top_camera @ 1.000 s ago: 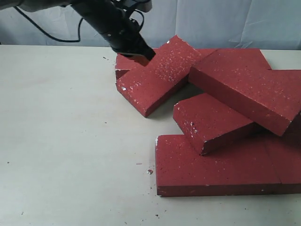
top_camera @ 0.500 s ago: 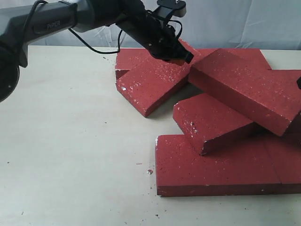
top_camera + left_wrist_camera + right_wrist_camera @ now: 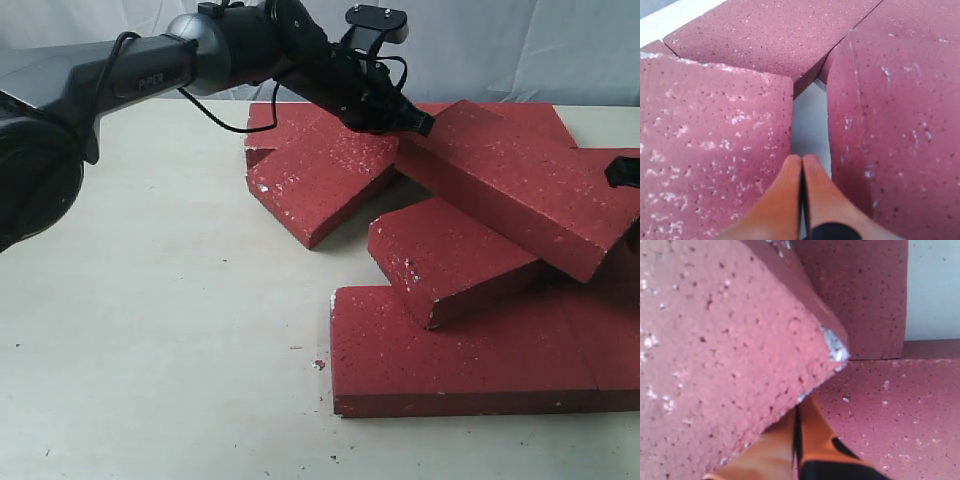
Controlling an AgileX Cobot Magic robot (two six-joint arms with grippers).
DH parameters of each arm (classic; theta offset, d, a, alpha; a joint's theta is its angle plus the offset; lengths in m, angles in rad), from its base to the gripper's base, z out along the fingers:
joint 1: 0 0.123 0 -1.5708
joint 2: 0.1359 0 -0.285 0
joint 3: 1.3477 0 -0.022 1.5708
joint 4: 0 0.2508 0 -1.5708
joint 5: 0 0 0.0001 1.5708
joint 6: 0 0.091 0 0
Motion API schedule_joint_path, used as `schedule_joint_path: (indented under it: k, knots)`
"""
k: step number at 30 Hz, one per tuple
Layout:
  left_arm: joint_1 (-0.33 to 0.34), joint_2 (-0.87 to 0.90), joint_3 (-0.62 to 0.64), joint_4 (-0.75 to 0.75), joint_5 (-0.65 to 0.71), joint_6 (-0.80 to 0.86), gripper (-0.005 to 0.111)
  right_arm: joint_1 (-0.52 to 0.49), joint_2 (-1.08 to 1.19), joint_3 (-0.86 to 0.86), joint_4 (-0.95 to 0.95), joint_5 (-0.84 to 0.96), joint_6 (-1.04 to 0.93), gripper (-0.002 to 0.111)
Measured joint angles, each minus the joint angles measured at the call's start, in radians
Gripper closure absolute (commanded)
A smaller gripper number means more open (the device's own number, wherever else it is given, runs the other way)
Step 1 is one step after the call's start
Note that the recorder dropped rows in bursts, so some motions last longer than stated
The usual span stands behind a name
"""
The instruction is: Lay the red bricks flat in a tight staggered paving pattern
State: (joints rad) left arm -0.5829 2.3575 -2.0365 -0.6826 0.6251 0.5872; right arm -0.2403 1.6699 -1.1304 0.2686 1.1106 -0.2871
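Several red bricks lie in a loose heap right of centre. One long red brick (image 3: 510, 185) rests tilted on top of the others, and a shorter one (image 3: 450, 255) leans beneath it. My left gripper (image 3: 420, 122) is shut with nothing in it, at the long brick's far-left end. In the left wrist view its tips (image 3: 802, 159) hang over the narrow gap between two bricks (image 3: 715, 150) (image 3: 890, 125). My right gripper (image 3: 625, 172) is shut at the long brick's right end, its tips (image 3: 797, 410) tucked under that brick's chipped corner (image 3: 715, 340).
Flat bricks (image 3: 470, 350) lie in a row at the front, another (image 3: 320, 180) sits at an angle on the left, and more (image 3: 530, 115) at the back. Bare pale table (image 3: 150, 300) spreads to the left and front. Small crumbs (image 3: 318, 364) lie near the front row.
My left arm has swung right from the back-left bricks to the long tilted brick's end. My right gripper has come into view at the right edge.
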Motion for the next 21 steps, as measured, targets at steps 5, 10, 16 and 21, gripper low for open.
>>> schedule_joint_path:
  k: [5, 10, 16, 21]
  knots:
    - [-0.012, 0.0, -0.008, -0.018, 0.02, 0.045, 0.107, 0.0, 0.0, 0.0, 0.008, -0.012, -0.014, 0.109]
    - [-0.006, -0.021, -0.027, 0.01, 0.062, 0.065, 0.107, 0.0, -0.006, -0.002, 0.073, -0.014, -0.092, 0.109]
    - [0.002, -0.148, -0.034, 0.119, 0.13, 0.054, 0.107, 0.0, -0.051, -0.086, 0.126, 0.03, -0.109, 0.109]
    - [0.042, -0.25, 0.023, 0.263, 0.234, -0.021, 0.107, 0.102, -0.057, -0.154, 0.135, 0.053, -0.113, 0.109]
